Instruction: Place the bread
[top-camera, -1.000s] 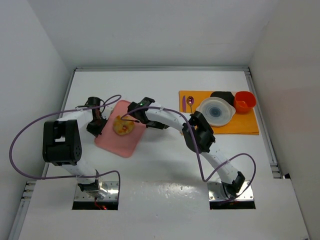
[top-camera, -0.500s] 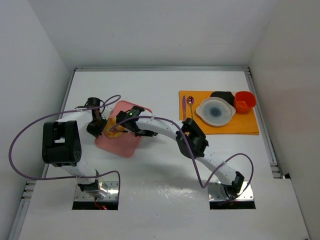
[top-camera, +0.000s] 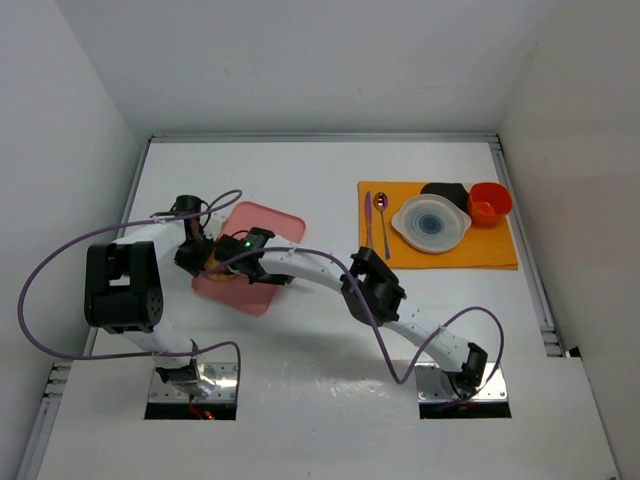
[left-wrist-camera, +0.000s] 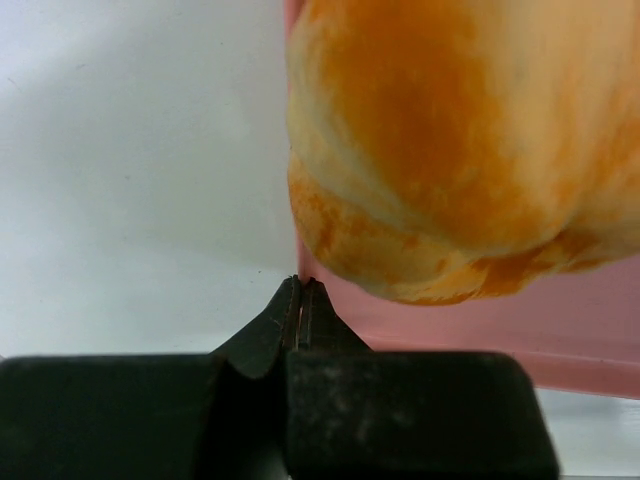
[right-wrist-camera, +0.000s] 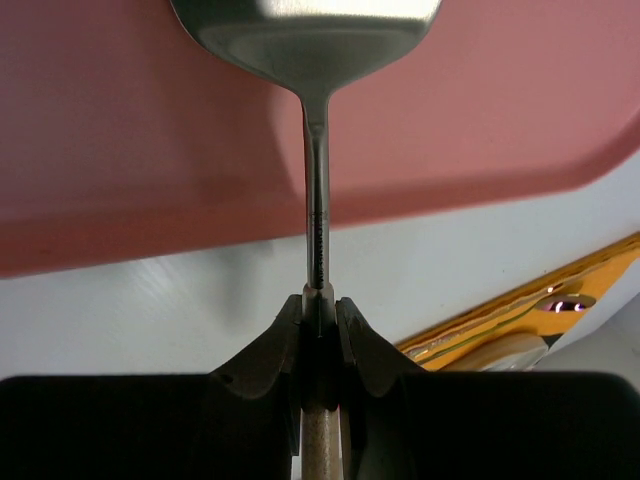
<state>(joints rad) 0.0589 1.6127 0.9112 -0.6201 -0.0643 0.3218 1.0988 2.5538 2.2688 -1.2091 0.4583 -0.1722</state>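
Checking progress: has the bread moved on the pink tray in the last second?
Yes. The bread has moved left across the pink tray, from its middle to near its left edge.

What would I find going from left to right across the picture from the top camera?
pink tray → purple spoon → white bowl → red cup

Our right jaws, with the metal spatula (right-wrist-camera: 318, 230), have swung farther left over the pink tray (top-camera: 272, 225). The bread (left-wrist-camera: 460, 150) has slid along from the tray's middle to its left edge, close before our left jaws.
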